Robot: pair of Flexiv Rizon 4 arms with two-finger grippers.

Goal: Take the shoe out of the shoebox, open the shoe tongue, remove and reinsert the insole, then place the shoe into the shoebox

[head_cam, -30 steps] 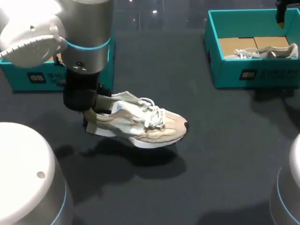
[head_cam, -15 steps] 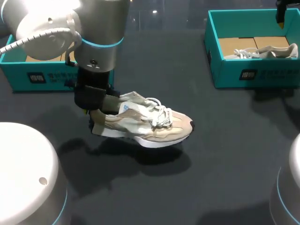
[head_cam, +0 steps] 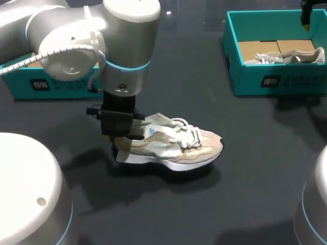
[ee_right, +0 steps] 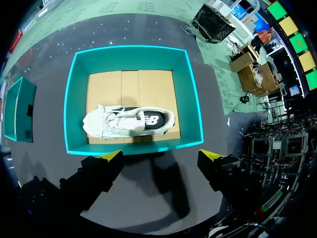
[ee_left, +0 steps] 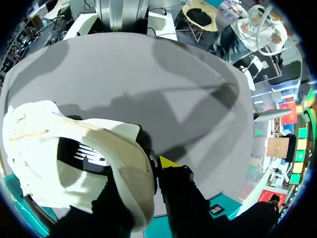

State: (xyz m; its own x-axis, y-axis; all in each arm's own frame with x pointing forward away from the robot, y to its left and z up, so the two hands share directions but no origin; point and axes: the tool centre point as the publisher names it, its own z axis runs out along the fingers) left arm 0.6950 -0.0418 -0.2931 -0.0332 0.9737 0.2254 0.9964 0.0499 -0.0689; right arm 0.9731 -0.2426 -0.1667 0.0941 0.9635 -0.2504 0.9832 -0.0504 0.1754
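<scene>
A beige and white shoe (head_cam: 176, 145) hangs level above the table's middle, toe pointing right, with its shadow close beneath it. My left gripper (head_cam: 121, 133) is shut on the shoe's heel collar. In the left wrist view the shoe's heel (ee_left: 74, 163) fills the space at the gripper (ee_left: 148, 168); one yellow fingertip (ee_left: 168, 162) shows and the other is hidden by the heel. My right gripper (ee_right: 161, 156) hangs open high over the teal shoebox (ee_right: 190, 89) at the back right, which holds a second shoe (ee_right: 126, 121). In the head view only its edge (head_cam: 306, 13) shows.
The teal shoebox (head_cam: 245, 76) with the second shoe (head_cam: 286, 56) stands at the back right. Another teal box (head_cam: 51, 84) stands at the back left, partly behind my left arm. Dark table surface lies between the boxes and in front of the shoe.
My left arm has carried the shoe to the right and a little toward the front, and lower, so its shadow has drawn in under it. The right gripper has stayed still.
</scene>
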